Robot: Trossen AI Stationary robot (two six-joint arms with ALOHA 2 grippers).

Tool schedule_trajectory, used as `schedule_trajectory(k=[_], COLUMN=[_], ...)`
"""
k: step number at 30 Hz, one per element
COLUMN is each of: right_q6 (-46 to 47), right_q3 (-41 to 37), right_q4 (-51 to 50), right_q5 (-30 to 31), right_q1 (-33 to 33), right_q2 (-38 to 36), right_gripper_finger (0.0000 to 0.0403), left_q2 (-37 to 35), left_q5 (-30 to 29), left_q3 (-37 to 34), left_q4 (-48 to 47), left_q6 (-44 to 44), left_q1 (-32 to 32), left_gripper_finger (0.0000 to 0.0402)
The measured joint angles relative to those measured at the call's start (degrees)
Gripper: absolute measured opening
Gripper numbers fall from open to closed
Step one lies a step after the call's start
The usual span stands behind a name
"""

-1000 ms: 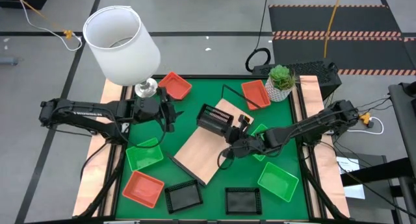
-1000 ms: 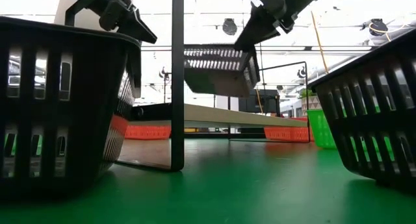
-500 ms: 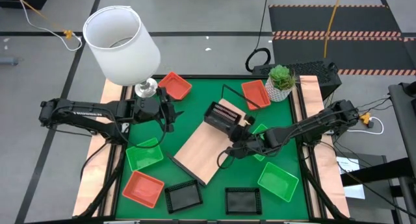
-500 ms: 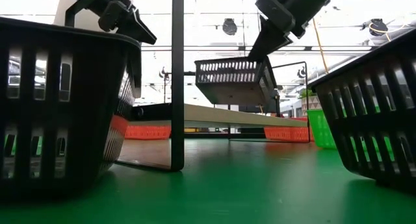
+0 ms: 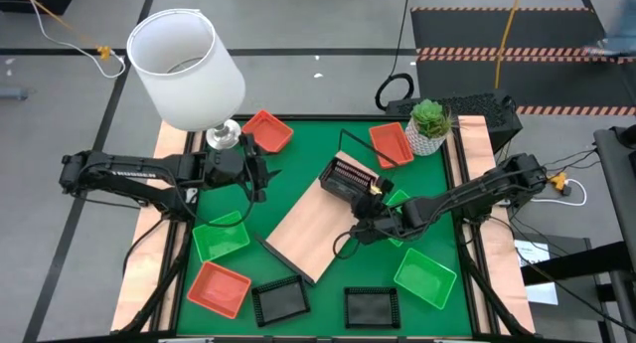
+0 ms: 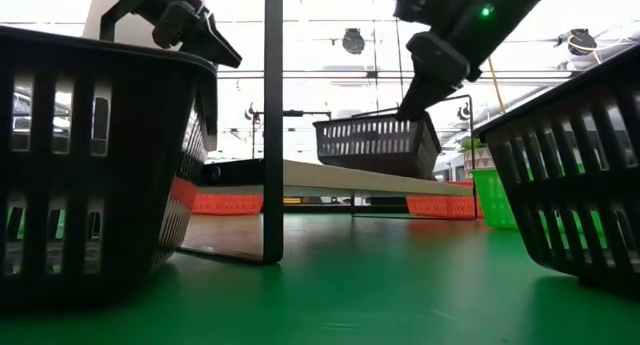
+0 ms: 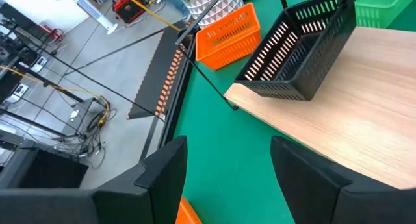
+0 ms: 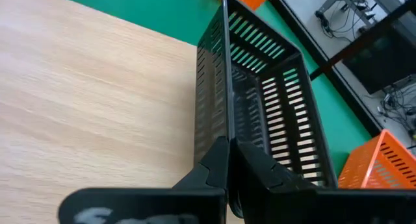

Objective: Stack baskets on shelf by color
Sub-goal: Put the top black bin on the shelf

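A black basket hangs tilted over the far end of the light-wood shelf, which lies slantwise on the green mat. My right gripper is shut on it. Whether its low edge touches the board, I cannot tell. My left gripper stands open at the mat's left, touching nothing, its fingers aimed at the shelf. Orange baskets, green baskets and black baskets sit flat on the mat. My right gripper pinches one side wall of the black basket at its upper rim, one finger outside the wall and one inside. The fingers slant down from the table's right side. The basket hangs below them, opening up, tilted toward the shelf.
A white lamp stands at the far left corner and a potted plant at the far right. A third green basket lies half hidden under my right arm. In the low view, two black baskets loom close.
My right gripper has sunk toward the shelf and tipped further down, staying shut. The black basket has come down with it and turned from lying on its side to nearly upright, shifting a little toward the shelf's far right end.
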Motion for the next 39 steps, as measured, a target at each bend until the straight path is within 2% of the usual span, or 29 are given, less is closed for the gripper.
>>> schedule_trajectory(k=[5, 18, 29, 39], right_q6=[0.53, 3.81, 6.69, 9.25], right_q3=[-0.62, -0.62, -0.62, -0.62], right_q4=[0.42, -0.03, -0.13, -0.15], right_q5=[-0.83, -11.02, -12.44, -13.97], right_q1=[-0.43, -3.18, -3.41, -3.59], right_q2=[0.00, 0.00, 0.00, 0.00], right_gripper_finger=[0.0006, 0.0021, 0.0022, 0.0022], left_q2=[0.00, 0.00, 0.00, 0.00], left_q5=[-0.02, -0.01, 0.00, 0.04], left_q3=[0.00, 0.00, 0.00, 0.00], left_q4=[0.02, 0.02, 0.02, -0.28], left_q6=[0.00, -0.05, -0.59, -5.91], left_q1=[0.07, 0.07, 0.07, -0.05], left_gripper_finger=[0.0223, 0.0223, 0.0223, 0.0223])
